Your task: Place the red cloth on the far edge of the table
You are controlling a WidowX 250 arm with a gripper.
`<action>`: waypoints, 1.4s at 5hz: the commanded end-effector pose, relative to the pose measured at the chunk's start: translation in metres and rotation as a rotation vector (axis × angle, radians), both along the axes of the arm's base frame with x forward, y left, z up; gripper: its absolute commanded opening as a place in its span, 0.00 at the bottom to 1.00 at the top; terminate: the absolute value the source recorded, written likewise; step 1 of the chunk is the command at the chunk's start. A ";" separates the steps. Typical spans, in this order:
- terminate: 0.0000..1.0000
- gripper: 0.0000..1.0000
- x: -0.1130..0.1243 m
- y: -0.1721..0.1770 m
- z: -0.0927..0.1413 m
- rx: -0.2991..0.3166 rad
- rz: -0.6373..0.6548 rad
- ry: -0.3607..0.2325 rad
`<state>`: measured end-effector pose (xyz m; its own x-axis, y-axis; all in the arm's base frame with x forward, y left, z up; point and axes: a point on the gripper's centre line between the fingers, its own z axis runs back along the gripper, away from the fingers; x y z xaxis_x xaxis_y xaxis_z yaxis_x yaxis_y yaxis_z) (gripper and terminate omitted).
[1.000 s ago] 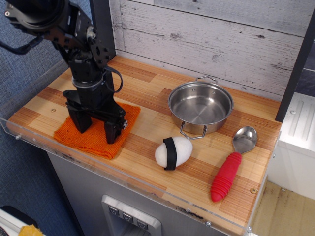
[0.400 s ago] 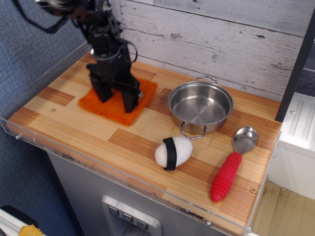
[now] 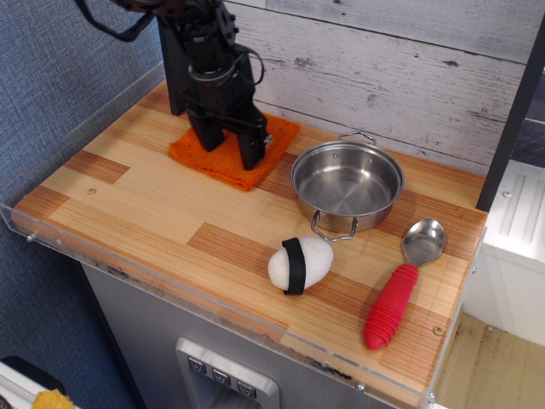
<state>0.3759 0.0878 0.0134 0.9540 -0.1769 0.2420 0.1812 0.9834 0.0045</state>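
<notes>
Shifted toward the back wall and to the right since the earlier pictures, cloth and arm together, now lying close under the grey plank wall (image 3: 383, 51) instead of near the front rim. Fingers (image 3: 253, 149) spread apart, both black tips pressing down onto the red cloth (image 3: 200, 153), one near its middle, the other at its right part; no fold of fabric seen caught between them, so open and resting on it rather than pinching. Gripper (image 3: 228, 146) pointing downward, slightly tilted, with the black wrist block above it and cables looping beside the wrist. Arm rising from there up and to the left, leaving the picture at the top edge. Cloth lying flat at the far left part of the table (image 3: 145, 213), its right corner near the steel pan (image 3: 347, 183) but apart from it. White egg-shaped object with a black band (image 3: 300, 264) sitting in front of the pan, near the front rim. Red-handled spoon (image 3: 400, 294) lying to the right of that object, bowl pointing away from the front.
</notes>
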 end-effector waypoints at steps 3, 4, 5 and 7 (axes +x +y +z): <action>0.00 1.00 0.017 0.016 0.094 0.004 0.069 -0.162; 0.00 1.00 0.012 0.013 0.123 -0.005 0.079 -0.102; 0.00 1.00 -0.010 0.004 0.140 -0.078 0.116 -0.075; 0.00 1.00 -0.065 -0.019 0.125 -0.095 0.154 -0.024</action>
<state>0.3066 0.0690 0.1196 0.9741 0.0077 0.2261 0.0159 0.9946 -0.1024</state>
